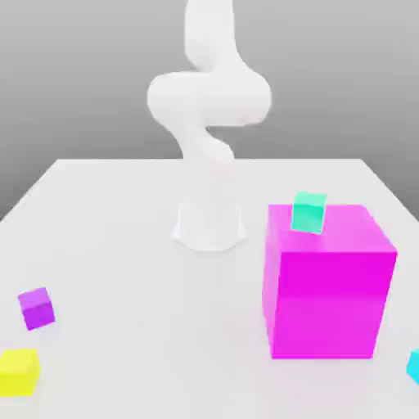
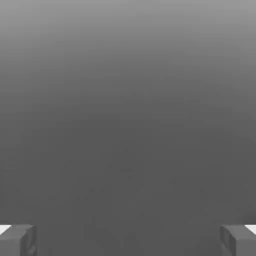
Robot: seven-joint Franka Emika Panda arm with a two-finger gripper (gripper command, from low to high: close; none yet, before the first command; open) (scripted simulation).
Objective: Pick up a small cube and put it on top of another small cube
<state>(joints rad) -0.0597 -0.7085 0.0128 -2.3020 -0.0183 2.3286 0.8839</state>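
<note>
A: What's cut off or hard to make out?

B: A small cyan cube [image 1: 413, 366] is cropped at the exterior view's right edge.

A: And the pincer [image 2: 128, 241]?

B: Spread wide, grey fingertips [image 2: 18, 240] far apart, nothing between them.

A: The cubes?

B: Small teal cube [image 1: 308, 212] atop the large magenta block [image 1: 327, 282]; small purple cube [image 1: 37, 308] and small yellow cube [image 1: 18, 371] near the white surface [image 1: 147, 327] edge, open room between.

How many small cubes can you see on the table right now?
4. A purple cube and a yellow cube near the exterior view's left edge, a green cube on top of the big magenta cube, a cyan cube cut off at right. The magenta cube may hide more.
</note>
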